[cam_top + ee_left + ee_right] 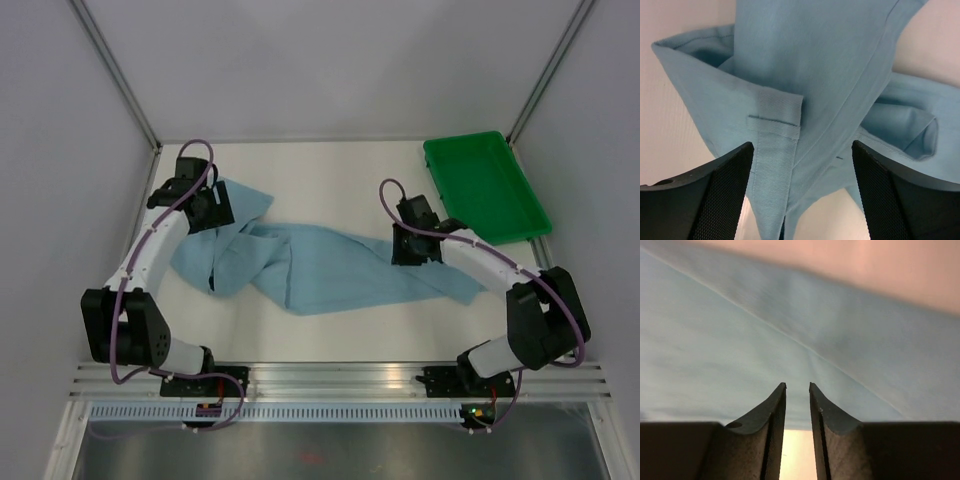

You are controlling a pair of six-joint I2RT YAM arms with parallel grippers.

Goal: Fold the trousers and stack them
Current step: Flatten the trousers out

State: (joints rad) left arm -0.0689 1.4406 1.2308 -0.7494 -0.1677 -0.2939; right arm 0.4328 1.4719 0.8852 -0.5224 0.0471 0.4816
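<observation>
Overhead, the trousers (320, 270) lie crumpled and unfolded across the middle of the desk (330, 165). One bunched end is at the left, and a long leg runs right toward the green tray (480, 180), which sits apart in the far right corner. The left hand (205, 210) hovers over the bunched end, and the right hand (412, 245) is low over the leg. No fold is made yet, so the step in hand looks like flattening the cloth and getting hold of it.

From the left wrist, the left hand (802, 147) is spread wide, its fingers (725, 190) on either side of a heap of overlapping layers, pinching nothing. A stitched tab (780, 115) lies between them, which suggests the waist end. To do this well, it should come down on a single edge rather than the whole heap, and close only once cloth sits well between the pads.

From the right wrist, the right hand (797, 386) shows a narrow gap between its fingers with a pale surface visible through it, so it holds nothing. The trousers (715, 350) fill the view just beyond the tips, with a seam (790, 337) crossing diagonally. It likely needs to widen, reach the hem, and pull away from the left hand to draw the leg straight before any fold.
</observation>
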